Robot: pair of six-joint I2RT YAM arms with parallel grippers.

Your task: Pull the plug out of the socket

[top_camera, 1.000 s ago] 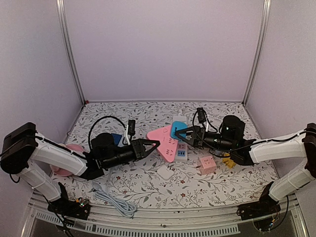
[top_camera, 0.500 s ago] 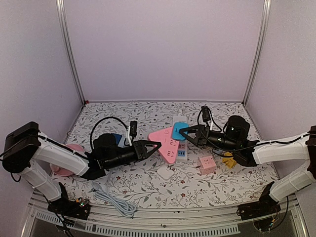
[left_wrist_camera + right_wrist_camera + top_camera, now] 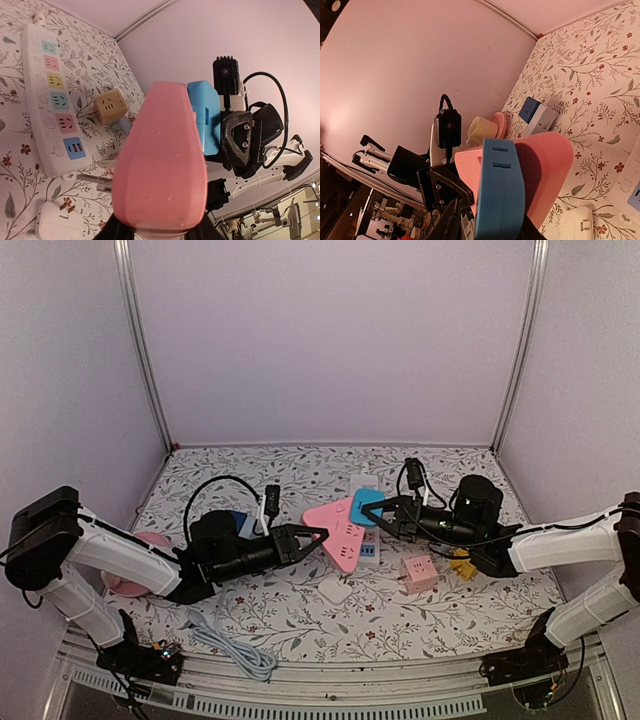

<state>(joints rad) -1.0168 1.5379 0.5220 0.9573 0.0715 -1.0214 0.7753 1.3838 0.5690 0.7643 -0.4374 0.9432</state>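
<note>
My left gripper [image 3: 312, 536] is shut on the left side of the pink socket [image 3: 335, 525] and holds it just above the table's middle. In the left wrist view the pink socket [image 3: 162, 170] fills the frame above my left gripper [image 3: 160, 234]. A blue plug [image 3: 365, 505] sits in the socket's far right end. My right gripper [image 3: 383, 510] has come in from the right and is shut on it, one finger on each side. The right wrist view shows the blue plug [image 3: 500, 192] between my right gripper [image 3: 487, 227] fingers, against the pink socket [image 3: 547, 165].
A white power strip [image 3: 52, 95] with coloured outlets lies under the socket. Round about it stand a pink cube [image 3: 420, 573], a yellow cube [image 3: 462, 565], a white adapter [image 3: 337, 589] and a blue-and-white box [image 3: 240, 523]. A coiled white cable [image 3: 230, 645] lies front left, near a pink saucer [image 3: 140, 540].
My right gripper's fingers have closed from wide apart onto the blue plug. The pink socket in my left gripper has shifted a little to the right.
</note>
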